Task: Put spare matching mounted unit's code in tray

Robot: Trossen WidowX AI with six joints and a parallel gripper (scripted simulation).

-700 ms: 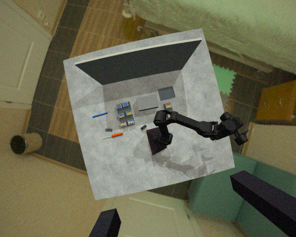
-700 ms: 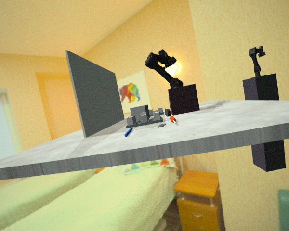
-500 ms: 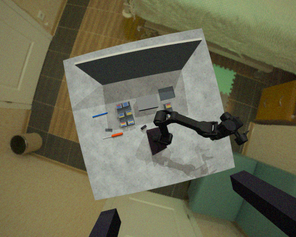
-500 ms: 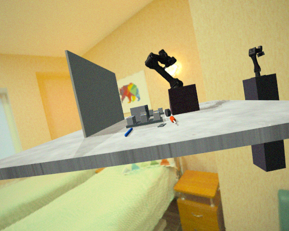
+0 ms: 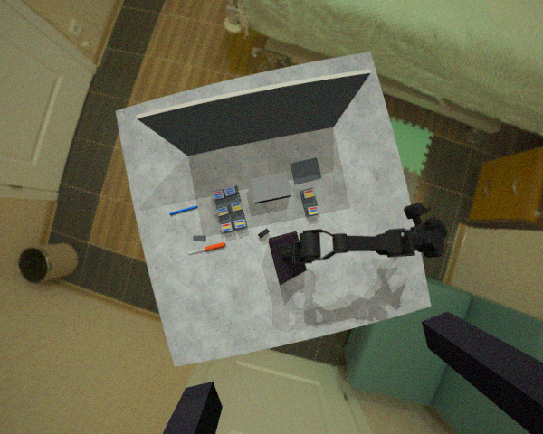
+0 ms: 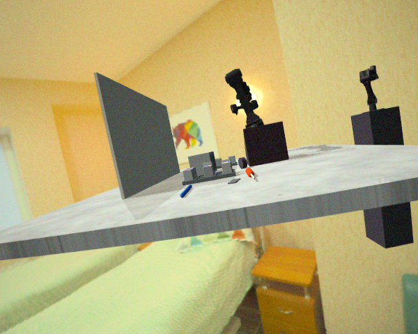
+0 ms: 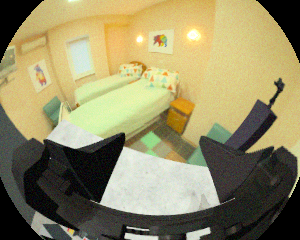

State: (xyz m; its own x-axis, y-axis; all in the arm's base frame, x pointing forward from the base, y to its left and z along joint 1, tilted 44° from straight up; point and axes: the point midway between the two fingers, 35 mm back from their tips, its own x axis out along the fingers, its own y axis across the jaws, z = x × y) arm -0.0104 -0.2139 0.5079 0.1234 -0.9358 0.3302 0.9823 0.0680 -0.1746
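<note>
grey labelled blocks [image 5: 226, 227] [image 6: 226, 168] [image 7: 70, 231] sit on the table [image 5: 206, 298] [image 6: 310, 179] [image 7: 155, 185]; which is the matching spare, i can't tell. likely light, stiff; grip its sides. the gripper's [image 5: 426, 232] [image 6: 244, 106] [image 7: 162, 136] fingers are spread, empty.
</note>
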